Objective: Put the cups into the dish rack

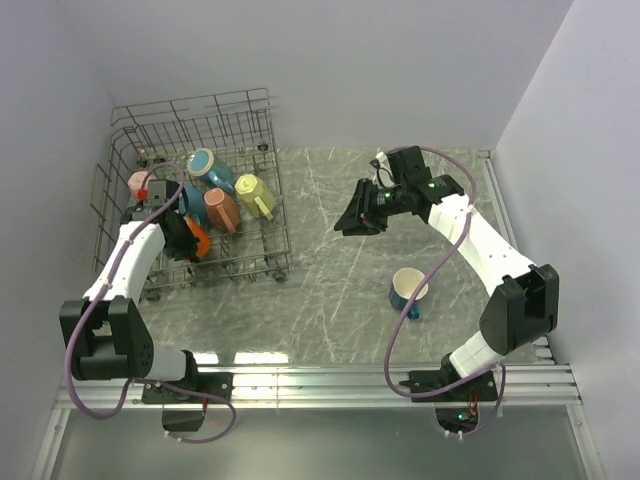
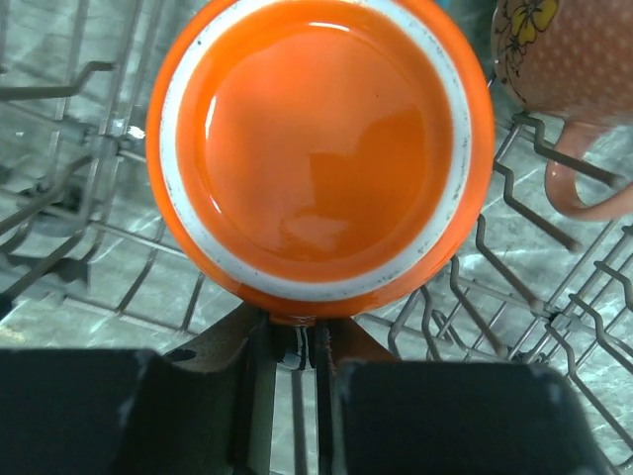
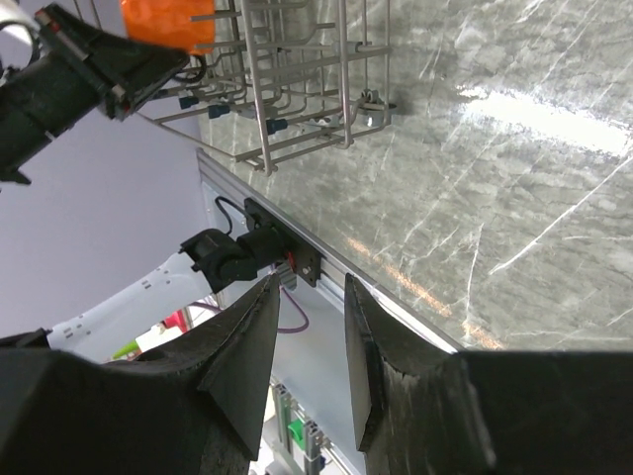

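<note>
Left wrist: glossy round orange mug (image 2: pixel 316 148) in grey wire rack (image 2: pixel 514 282)

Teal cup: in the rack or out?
Out. The teal cup sits on the table, well right of the rack in the top view.

- No lettering, label, brand name, number or sign can be read in any of the three views.
- The only marking is a yellow flower print on the salmon cup (image 2: pixel 564 49). It is a picture, not writing.
</note>
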`<action>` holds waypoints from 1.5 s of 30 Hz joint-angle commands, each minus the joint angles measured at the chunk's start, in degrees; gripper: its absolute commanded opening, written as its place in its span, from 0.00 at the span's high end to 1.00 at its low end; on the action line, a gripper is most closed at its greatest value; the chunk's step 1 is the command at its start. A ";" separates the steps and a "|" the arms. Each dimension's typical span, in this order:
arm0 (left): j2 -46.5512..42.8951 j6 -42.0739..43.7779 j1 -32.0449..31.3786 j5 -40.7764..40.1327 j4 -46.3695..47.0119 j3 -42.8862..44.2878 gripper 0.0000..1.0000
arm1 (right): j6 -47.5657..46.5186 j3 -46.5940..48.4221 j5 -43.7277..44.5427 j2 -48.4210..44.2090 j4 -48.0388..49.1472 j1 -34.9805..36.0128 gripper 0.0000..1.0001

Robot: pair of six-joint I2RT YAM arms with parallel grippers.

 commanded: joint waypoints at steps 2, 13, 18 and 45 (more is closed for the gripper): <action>2.15 1.73 -0.06 1.13 0.90 2.10 0.91 | -1.04 -0.13 -0.48 0.22 0.98 0.07 0.60; 0.93 2.61 -0.06 1.84 -0.85 3.85 0.33 | -1.57 0.57 0.57 0.83 0.19 -0.29 0.60; -1.44 2.87 0.02 2.36 -2.61 6.13 0.31 | -5.25 2.32 3.56 2.41 -4.11 -0.46 0.60; -9.09 4.63 -0.06 13.61 -0.33 7.99 0.25 | -9.04 -6.46 38.54 -8.22 -24.16 -1.96 0.52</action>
